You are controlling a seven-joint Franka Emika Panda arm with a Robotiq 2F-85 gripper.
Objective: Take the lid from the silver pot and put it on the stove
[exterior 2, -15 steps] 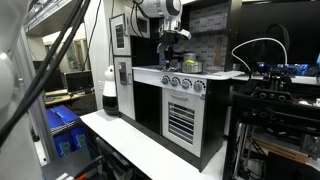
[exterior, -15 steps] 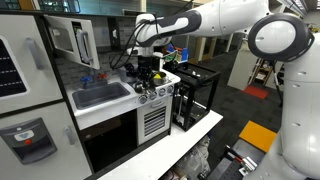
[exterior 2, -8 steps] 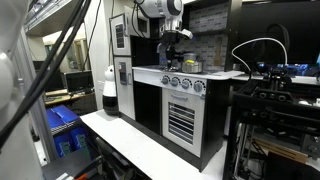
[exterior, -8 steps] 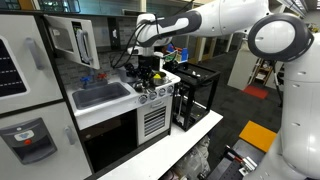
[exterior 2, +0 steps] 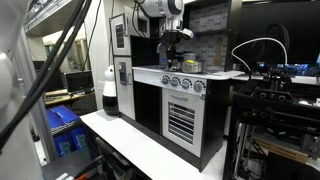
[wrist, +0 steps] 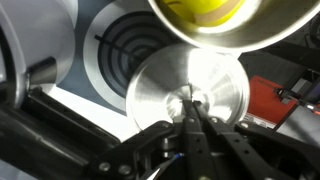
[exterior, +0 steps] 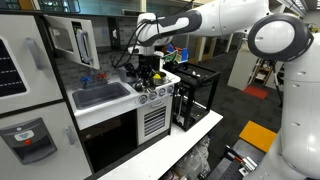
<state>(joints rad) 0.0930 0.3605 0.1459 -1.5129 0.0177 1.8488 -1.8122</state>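
Nothing moved since a second ago; arm and gripper (exterior: 150, 68) hold the same pose. Toy kitchen (exterior: 110, 120) sits on a long white table (exterior: 172, 140) in a cluttered lab, sink (exterior: 100, 96) next to the stove (exterior: 160, 86), black open rack (exterior: 196, 96) just beside it. Wrist view: jaws nearly closed, pinched on the small centre knob of the lid (wrist: 190, 88). Lid is over the white stove top, between the dark ringed burner (wrist: 128, 50) and the pot (wrist: 262, 38). Can't tell whether it rests on the surface or hangs above it.
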